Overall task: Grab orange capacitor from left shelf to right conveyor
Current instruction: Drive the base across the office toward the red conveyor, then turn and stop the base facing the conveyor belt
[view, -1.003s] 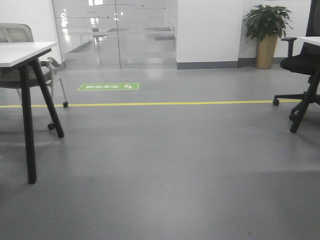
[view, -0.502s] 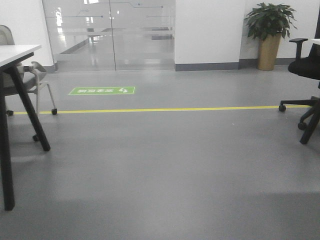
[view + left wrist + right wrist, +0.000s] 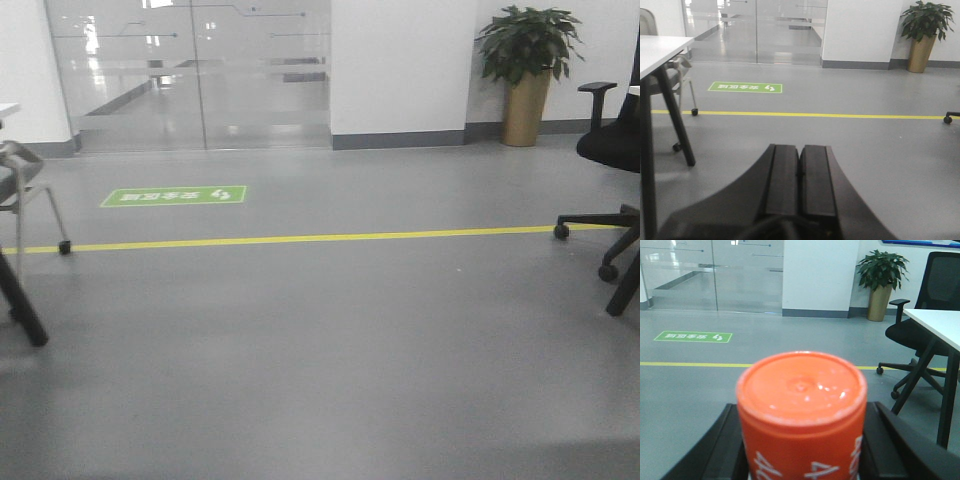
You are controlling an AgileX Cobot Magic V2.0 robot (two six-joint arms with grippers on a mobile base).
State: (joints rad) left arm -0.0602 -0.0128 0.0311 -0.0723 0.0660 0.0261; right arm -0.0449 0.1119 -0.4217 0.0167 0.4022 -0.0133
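Orange capacitor (image 3: 801, 390) sits clamped in the right gripper (image 3: 802, 455), conveyor nowhere in sight
Left gripper (image 3: 800, 172) is pinched closed on nothing; I'd keep the right squeeze firm and level while crossing the floor (image 3: 320, 350).

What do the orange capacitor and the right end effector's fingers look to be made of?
Orange capacitor: probably a plastic sleeve or painted casing, glossy; soft highlights on its flat top, white printing on the side. Fingers of the right end effector: matte black, plastic or rubber-coated, can't tell which; no glints, smooth curved surfaces.
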